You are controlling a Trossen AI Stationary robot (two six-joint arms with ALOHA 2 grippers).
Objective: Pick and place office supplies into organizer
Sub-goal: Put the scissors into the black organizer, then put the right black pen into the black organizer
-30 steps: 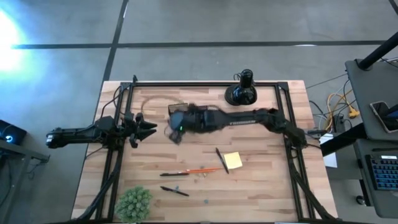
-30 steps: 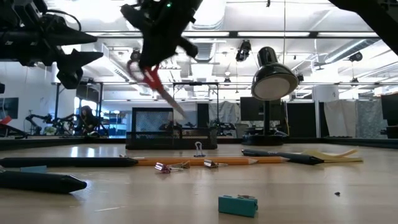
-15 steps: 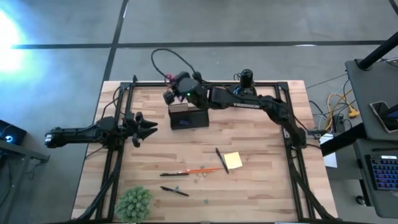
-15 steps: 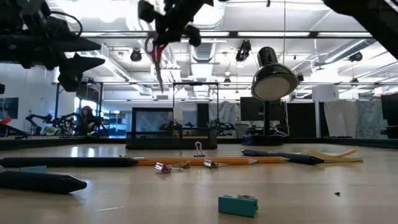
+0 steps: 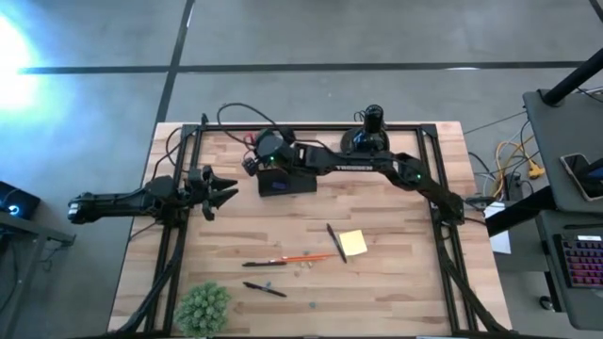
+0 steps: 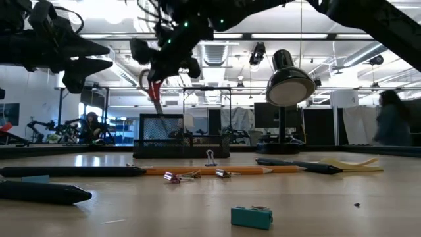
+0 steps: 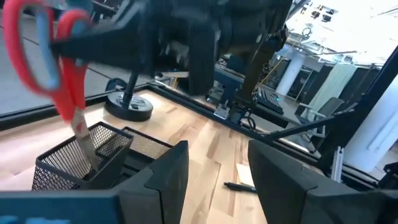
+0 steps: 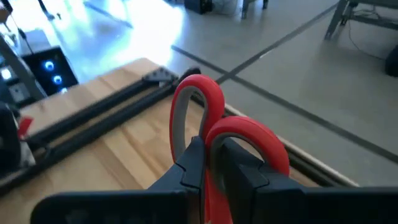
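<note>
Flanking organizer (image 5: 285,178): lamp (image 5: 366,137), left end effector (image 5: 222,189)

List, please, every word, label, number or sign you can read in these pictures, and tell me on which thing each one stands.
Only one word can be read with certainty.
Right arm: a pale printed strip on its link, reading 'TROSSEN' in the high view.
Scissors, organizer, sticky-note pad: no lettering visible.
Blue lights on a dark device beside the table: glowing dots only, no readable characters.

The scissors' (image 7: 59,74) blade tips are hidden inside the mesh organizer (image 7: 81,158). In the right wrist view the right gripper's (image 8: 214,165) fingers cover the blades. The tiny blue piece (image 6: 252,216) looks blurred.
</note>
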